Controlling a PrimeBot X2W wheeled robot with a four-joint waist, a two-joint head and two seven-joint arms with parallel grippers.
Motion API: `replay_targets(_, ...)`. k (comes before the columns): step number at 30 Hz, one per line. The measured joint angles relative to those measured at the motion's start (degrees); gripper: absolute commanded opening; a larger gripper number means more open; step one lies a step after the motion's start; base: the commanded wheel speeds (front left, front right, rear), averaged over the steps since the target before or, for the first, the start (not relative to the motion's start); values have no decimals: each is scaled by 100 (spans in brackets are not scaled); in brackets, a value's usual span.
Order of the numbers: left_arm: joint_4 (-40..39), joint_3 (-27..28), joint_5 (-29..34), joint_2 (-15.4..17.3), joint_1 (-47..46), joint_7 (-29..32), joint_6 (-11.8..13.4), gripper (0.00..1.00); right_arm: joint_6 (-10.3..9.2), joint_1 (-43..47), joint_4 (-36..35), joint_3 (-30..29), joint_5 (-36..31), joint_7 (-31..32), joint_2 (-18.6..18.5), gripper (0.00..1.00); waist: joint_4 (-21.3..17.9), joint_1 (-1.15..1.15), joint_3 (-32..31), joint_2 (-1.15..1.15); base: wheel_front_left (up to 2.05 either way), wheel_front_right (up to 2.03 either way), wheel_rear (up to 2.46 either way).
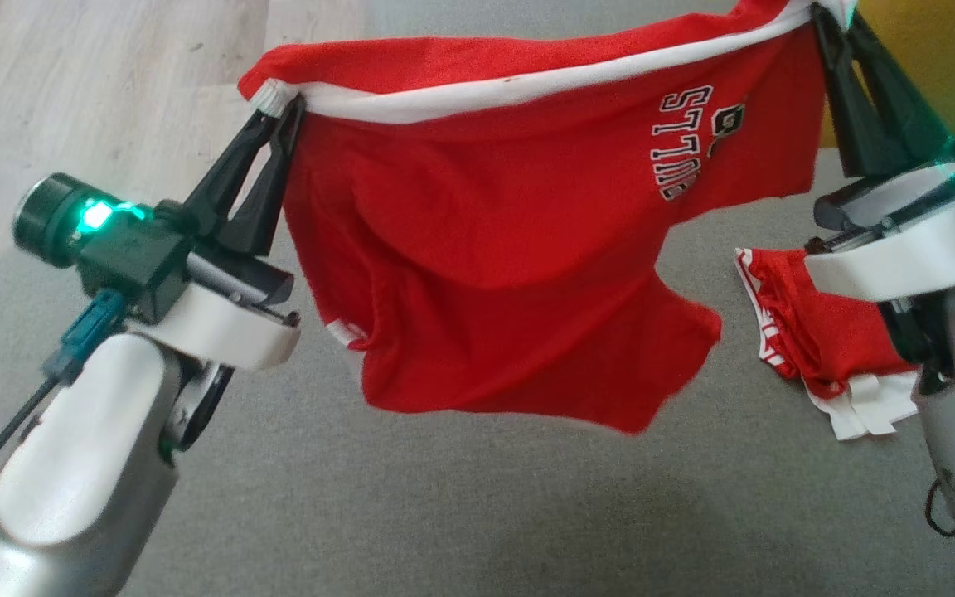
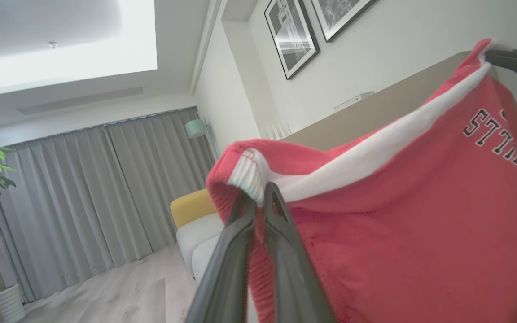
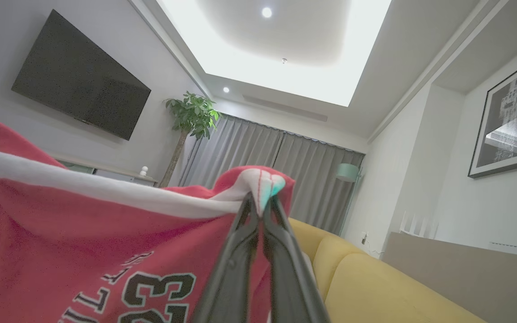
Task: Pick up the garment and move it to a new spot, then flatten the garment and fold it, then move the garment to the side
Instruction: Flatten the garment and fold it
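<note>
Our left gripper (image 1: 278, 108) and right gripper (image 1: 832, 21) pinch a waistband corner and a leg-hem corner, respectively, of the red basketball shorts (image 1: 486, 249); if we stretch harder, one may slip.

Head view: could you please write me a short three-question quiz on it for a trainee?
1. True or false: the garment lies flat on the grey surface.
2. Which part does the left hand pinch? A the white-banded top edge; B the bottom hem; C the lettering.
3. What lies on the grey surface beside the right arm?
Key: 1 false, it hangs between the left hand and the right hand; 2 A; 3 a second red garment.
</note>
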Motion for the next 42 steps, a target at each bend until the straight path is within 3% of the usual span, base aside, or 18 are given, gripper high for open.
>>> replay_targets(8, -778, 99, -159, 408, 436, 645, 79, 0, 0, 409, -527, -47, 22, 749, -46, 0, 40, 1, 159, 0, 0, 0, 0)
replay_targets(12, -454, 96, -309, 414, 182, 767, -179, 0, 1, 60, -208, 152, 177, 1002, -168, 0, 28, 1, 465, 0, 0, 0, 0)
replay_targets(16, 503, 62, -326, 393, -989, 739, -506, 0, 1, -1283, 720, 542, 369, 996, -299, 0, 13, 3, 996, 0, 0, 0, 0)
replay_targets(20, 1848, 44, -287, 189, -2660, 285, -654, 0, 1, -3145, 2105, 907, 315, 549, -266, 0, 0, 4, 1606, 0, 0, 0, 0)
replay_targets(21, 1848, 44, -287, 189, -2660, 285, -654, 0, 1, -3145, 2105, 907, 315, 549, -266, 0, 0, 4, 1606, 0, 0, 0, 0)
replay_targets(25, 2910, 46, -120, -164, -3960, -452, -704, 0, 2, -4517, 3440, 766, 59, -130, 8, 0, 9, 5, 2133, 0, 0, 0, 0)
replay_targets(28, 3546, -37, -34, -393, -4424, -871, -714, 0, 2, -4912, 4281, 601, -157, -567, 223, 0, 52, 5, 2394, 0, 0, 0, 0)
replay_targets(34, 4136, -369, -43, -682, -4164, -1089, -717, 0, 2, -4575, 5538, 737, -276, -893, 426, 0, 238, 1, 2410, 0, 0, 0, 0)
replay_targets(42, 3535, -1009, -196, -660, -2331, -1089, -716, 0, 2, -3306, 6548, 1881, 216, -876, 411, 0, 316, 1, 2192, 0, 0, 0, 0)
